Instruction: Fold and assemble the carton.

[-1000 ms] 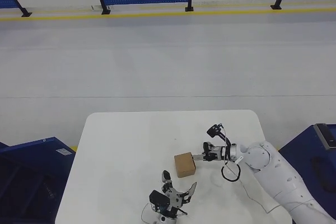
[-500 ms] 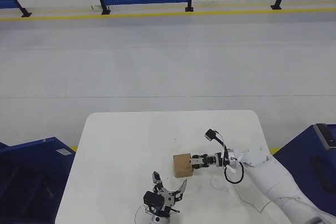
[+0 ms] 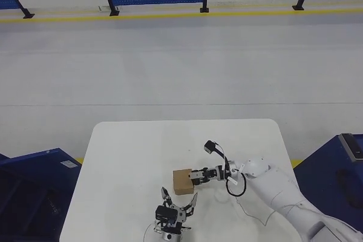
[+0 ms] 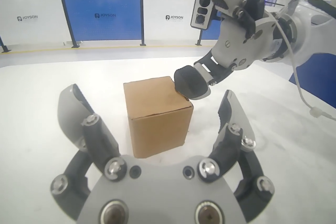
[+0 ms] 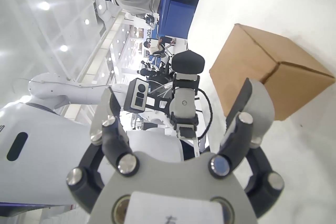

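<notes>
**Two loose sets of fingers, one light carton: a push may tip it**

One contact is all we see on the carton [image 3: 181, 181]. A pad of the right fingers [image 4: 191, 86] presses its upper corner, on the side turned toward the right arm. We judge that a push so high on a small, light box could tip it over or spin it on the bench [image 3: 127, 157] rather than slide it straight. A spin would swing the carton out of line with the left fingers [image 4: 76, 109]. If they then closed, they might catch an edge instead of two flat faces and dent the cardboard. A hard squeeze could also cave in the walls, since we take the box to be empty.

The carton stands upright on the bench as a closed-looking cube, one vertical edge turned toward the left wrist. We cannot tell whether any flap on a hidden face is unfolded.

The left fingers are spread wide and grasp nothing. They sit one to each side of the carton and a little short of it, clear of the cardboard. The right fingers are spread too. One lies against the carton's face [image 5: 267, 70], and the other stands well apart from it, so nothing is clamped. We would say the box is only being steadied or nudged.
</notes>
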`<action>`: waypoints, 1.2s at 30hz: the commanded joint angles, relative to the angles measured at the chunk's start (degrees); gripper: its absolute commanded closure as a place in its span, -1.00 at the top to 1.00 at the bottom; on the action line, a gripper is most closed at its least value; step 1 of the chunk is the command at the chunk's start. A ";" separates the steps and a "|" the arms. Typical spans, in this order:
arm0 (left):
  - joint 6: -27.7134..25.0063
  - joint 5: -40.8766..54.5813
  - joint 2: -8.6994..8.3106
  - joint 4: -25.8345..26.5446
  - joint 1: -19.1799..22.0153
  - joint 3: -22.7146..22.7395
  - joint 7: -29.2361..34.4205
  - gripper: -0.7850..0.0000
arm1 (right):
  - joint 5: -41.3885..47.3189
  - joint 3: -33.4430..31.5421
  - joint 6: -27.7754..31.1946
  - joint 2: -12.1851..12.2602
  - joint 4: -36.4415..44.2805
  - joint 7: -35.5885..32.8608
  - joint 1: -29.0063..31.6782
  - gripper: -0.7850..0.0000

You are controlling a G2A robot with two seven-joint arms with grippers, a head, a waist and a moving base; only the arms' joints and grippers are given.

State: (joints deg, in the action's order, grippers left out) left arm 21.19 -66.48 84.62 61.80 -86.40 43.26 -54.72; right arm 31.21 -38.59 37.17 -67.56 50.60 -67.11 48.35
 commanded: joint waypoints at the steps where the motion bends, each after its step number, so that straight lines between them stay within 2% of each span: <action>1: 0.88 0.75 -0.10 0.12 -0.04 -0.09 0.23 1.00 | 0.71 0.07 1.29 -0.07 1.06 1.28 0.25 1.00; 9: 1.46 2.28 -0.18 0.66 0.05 -0.22 -0.96 1.00 | 0.57 0.24 1.45 0.06 2.05 1.44 0.37 1.00; 13: 1.84 -1.65 -0.76 1.11 -0.18 -0.57 4.47 1.00 | -0.12 -3.23 0.31 1.00 1.53 7.26 0.54 1.00; 17: 7.93 -6.49 -1.38 2.28 -0.89 -0.82 11.65 1.00 | -3.84 -7.23 -0.28 2.57 2.83 13.15 2.00 1.00; 22: 12.24 -8.86 -1.33 3.30 -0.08 -2.35 18.56 1.00 | -6.84 -10.61 -2.60 4.20 7.62 14.59 5.00 1.00; 26: 10.79 -9.75 -1.12 2.04 1.70 -4.99 23.89 1.00 | -7.34 -11.12 -3.26 4.46 8.77 14.66 5.75 1.00; 30: 11.35 -7.20 -0.89 2.37 2.66 -5.98 24.80 1.00 | -7.34 -11.12 -3.26 4.46 8.77 14.66 5.75 1.00; 36: 13.20 -1.28 0.50 1.19 4.79 -7.61 23.19 1.00 | -7.34 -11.12 -3.26 4.46 8.77 14.66 5.75 1.00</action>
State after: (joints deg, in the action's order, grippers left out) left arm 34.26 -68.94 84.87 63.43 -81.99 35.98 -30.93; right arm 23.88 -49.70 33.92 -63.10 59.37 -52.45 54.10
